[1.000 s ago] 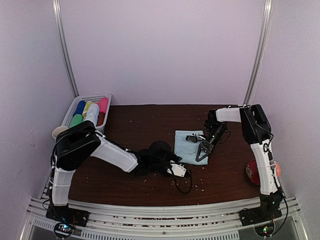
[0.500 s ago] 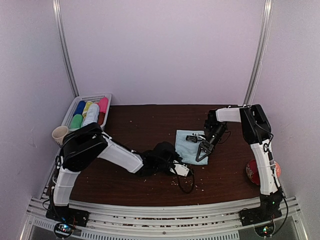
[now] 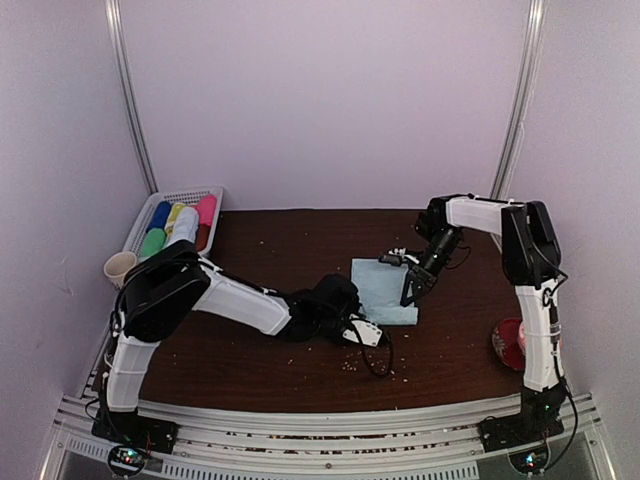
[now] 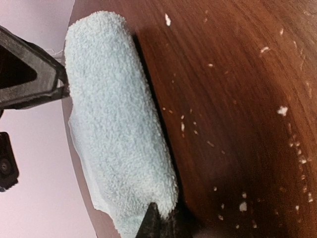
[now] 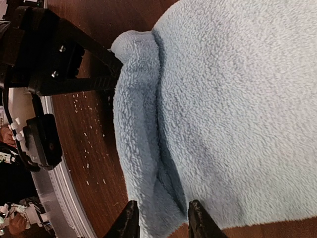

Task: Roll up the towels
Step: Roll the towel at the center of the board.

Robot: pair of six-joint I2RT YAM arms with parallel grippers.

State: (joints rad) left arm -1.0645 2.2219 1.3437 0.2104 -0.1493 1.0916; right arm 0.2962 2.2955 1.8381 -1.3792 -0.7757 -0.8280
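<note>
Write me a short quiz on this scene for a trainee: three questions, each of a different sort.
1. True or false: the towel lies fully flat.
2. Where does the basket stand? A) far left corner B) far right corner C) beside the towel
3. Which arm's end effector stands open at the towel's rolled edge?
Key: 1 false, one edge is rolled up; 2 A; 3 the right end effector.
</note>
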